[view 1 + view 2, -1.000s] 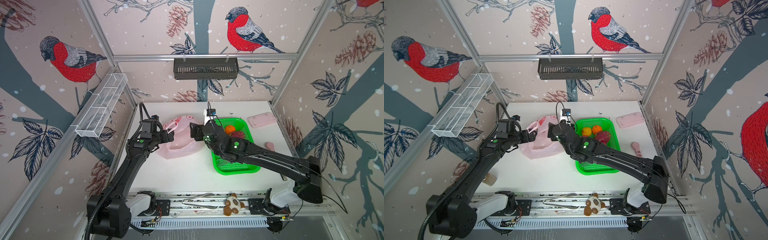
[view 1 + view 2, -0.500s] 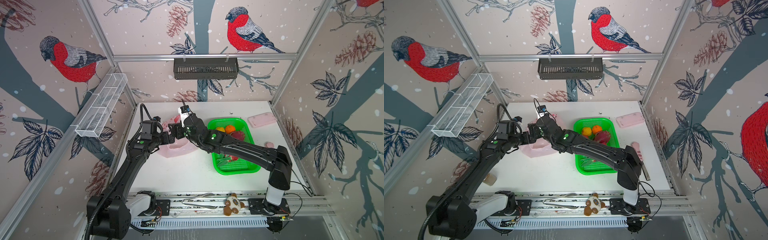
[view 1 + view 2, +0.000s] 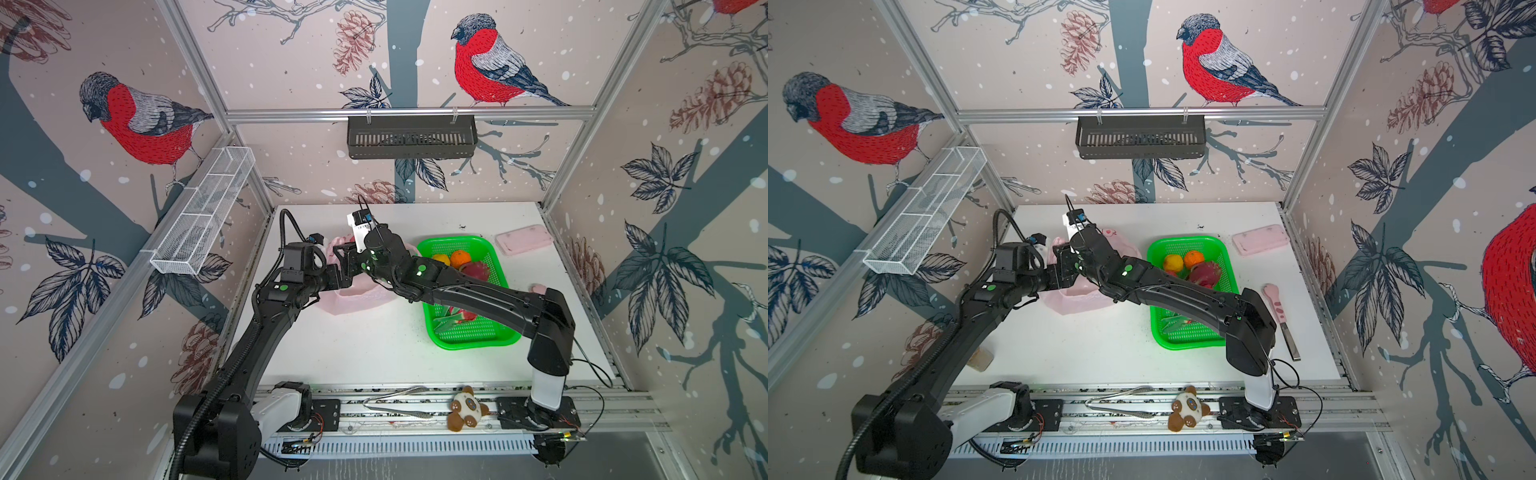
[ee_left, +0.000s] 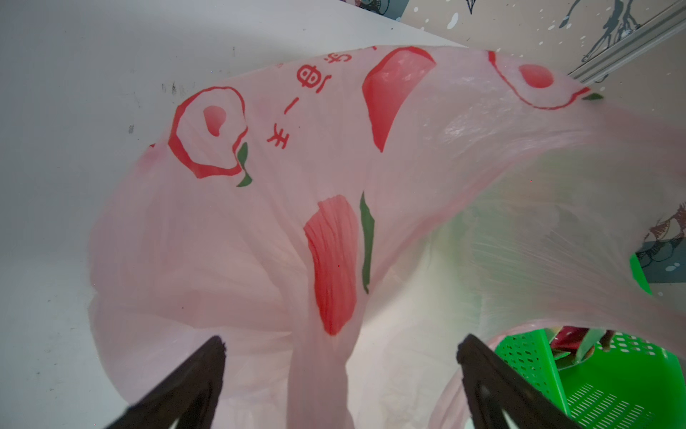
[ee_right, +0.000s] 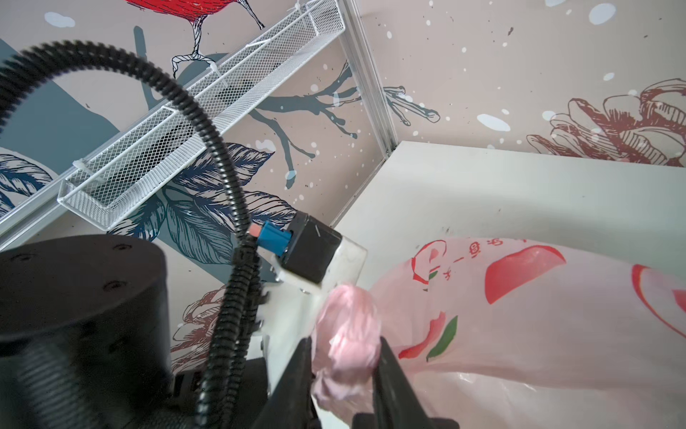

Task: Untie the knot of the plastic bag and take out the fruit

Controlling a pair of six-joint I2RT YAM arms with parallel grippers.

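Right wrist view: right gripper (image 5: pixel 345 366) fingers (image 5: pixel 302 366) narrowed onto a bunched pink handle wad (image 5: pixel 347 327), touching it on both sides; knot or loose gather, cannot tell. Left gripper (image 4: pixel 341 356) fingers (image 4: pixel 208 367) spread wide, a strip of the plastic bag (image 4: pixel 260 241) running between them untouched. Bag rests on the table (image 3: pixel 374 345), its top stretched upward; fruit (image 3: pixel 457 258) sits in the green basket (image 3: pixel 473 343) beside it. Risks: nothing anchors the bag, so a pull likely drags it whole; thin film may tear or cinch tighter; crowded wrists could collide.
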